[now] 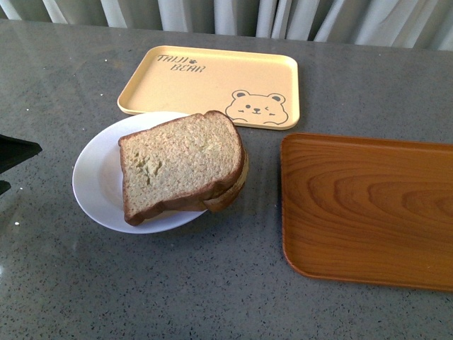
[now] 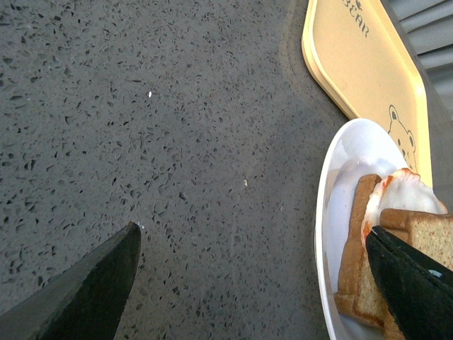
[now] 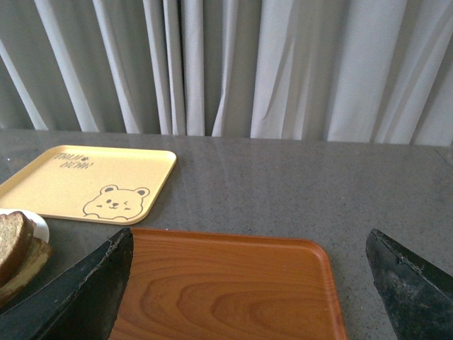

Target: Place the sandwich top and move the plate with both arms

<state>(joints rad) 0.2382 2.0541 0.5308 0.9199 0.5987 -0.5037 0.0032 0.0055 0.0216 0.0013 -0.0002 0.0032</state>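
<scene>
The left pincer point(image 2: 251, 230) and right pincer point(image 3: 249, 232) have matte black, wedge-shaped, faintly grainy fingers point(image 2: 85, 297).

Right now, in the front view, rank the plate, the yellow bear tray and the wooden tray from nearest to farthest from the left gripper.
1. plate, just right of the left gripper.
2. yellow bear tray, behind the plate.
3. wooden tray, on the far right.

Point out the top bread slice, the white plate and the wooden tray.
sandwich top point(image 1: 180, 159), front view, middle of its pitted face.
plate point(image 1: 95, 177), front view, bare left part.
wooden tray point(image 1: 368, 205), front view, middle of its floor.
</scene>
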